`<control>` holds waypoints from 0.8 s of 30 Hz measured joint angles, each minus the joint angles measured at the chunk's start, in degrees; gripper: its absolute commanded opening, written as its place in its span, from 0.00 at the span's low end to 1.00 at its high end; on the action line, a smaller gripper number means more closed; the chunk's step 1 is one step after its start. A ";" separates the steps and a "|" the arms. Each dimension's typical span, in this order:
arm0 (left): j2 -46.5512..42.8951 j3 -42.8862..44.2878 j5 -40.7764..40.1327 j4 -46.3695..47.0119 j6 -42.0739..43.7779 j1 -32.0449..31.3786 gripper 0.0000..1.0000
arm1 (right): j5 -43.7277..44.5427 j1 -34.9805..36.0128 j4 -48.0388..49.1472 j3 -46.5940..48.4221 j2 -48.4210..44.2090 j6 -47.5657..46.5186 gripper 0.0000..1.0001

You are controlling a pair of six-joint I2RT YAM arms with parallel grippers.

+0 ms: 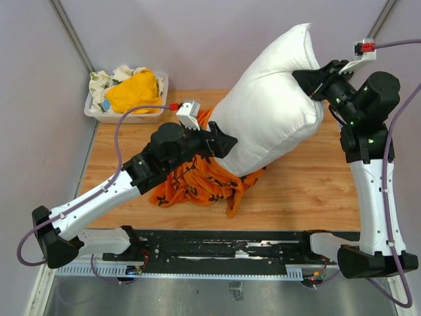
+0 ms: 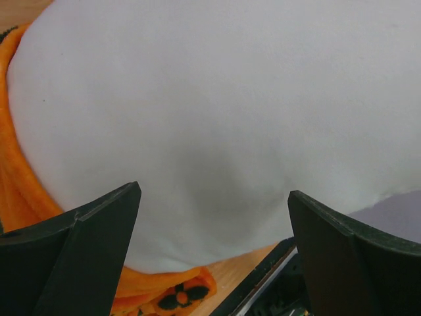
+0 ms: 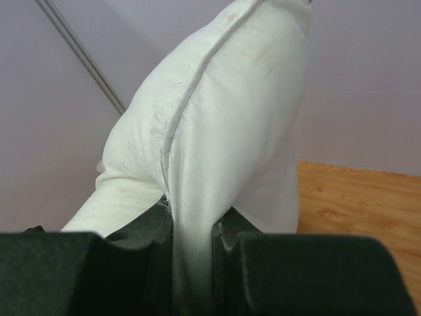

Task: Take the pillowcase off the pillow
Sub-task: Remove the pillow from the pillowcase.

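pillow [image 1: 276,105]: white, held aslant, seam pinched in right gripper [image 3: 193,247], seemingly to draw it free | pillowcase [image 1: 197,181]: orange, slumped on worktop [image 1: 309,187] around pillow's low end | left gripper [image 2: 214,197]: jaws wide, empty, beside pillow

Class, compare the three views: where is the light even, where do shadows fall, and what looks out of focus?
Top external: even, soft light, all sharp, faint shadow beneath the pillow on the pillowcase. Left wrist: a grey shaded hollow low on the pillow; the left gripper dark, little detail. Right wrist: pillow seam crisp; the right gripper a dark, slightly soft mass along the bottom.
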 measured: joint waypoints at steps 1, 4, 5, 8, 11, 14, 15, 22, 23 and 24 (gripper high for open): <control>-0.31 -0.35 1.14 1.33 1.75 0.00 0.99 | 0.61 0.00 -0.24 0.24 -0.07 -0.52 0.01; -2.25 -2.38 5.68 5.68 8.61 0.00 0.99 | 2.45 0.61 -0.48 0.37 0.63 -1.46 0.01; -2.69 -2.54 7.17 6.45 10.80 0.00 0.99 | 2.89 1.18 -0.39 0.37 1.11 -1.60 0.01; -3.37 -2.54 14.34 9.88 18.64 -0.39 0.99 | 5.60 3.98 0.22 0.42 3.04 -2.49 0.01; -3.85 -2.54 19.19 13.86 25.14 -2.71 0.99 | 8.55 7.13 0.22 1.14 4.57 -4.52 0.01; -4.26 -3.04 20.17 18.36 30.36 -5.62 0.99 | 10.12 9.01 0.24 1.70 4.94 -5.79 0.01; -4.31 -3.45 20.17 19.76 31.85 -6.38 0.99 | 10.51 9.44 0.20 1.75 4.90 -6.12 0.01; 2.99 -2.82 13.99 26.53 39.45 -11.50 0.99 | 13.25 12.55 -0.28 2.36 4.85 -7.67 0.01; 5.11 -2.51 11.50 27.63 40.52 -12.33 0.99 | 13.68 13.22 -0.31 2.43 4.83 -7.96 0.01; 7.23 -2.38 8.39 29.16 41.77 -13.38 0.99 | 14.19 13.92 -0.37 2.45 4.83 -8.22 0.01</control>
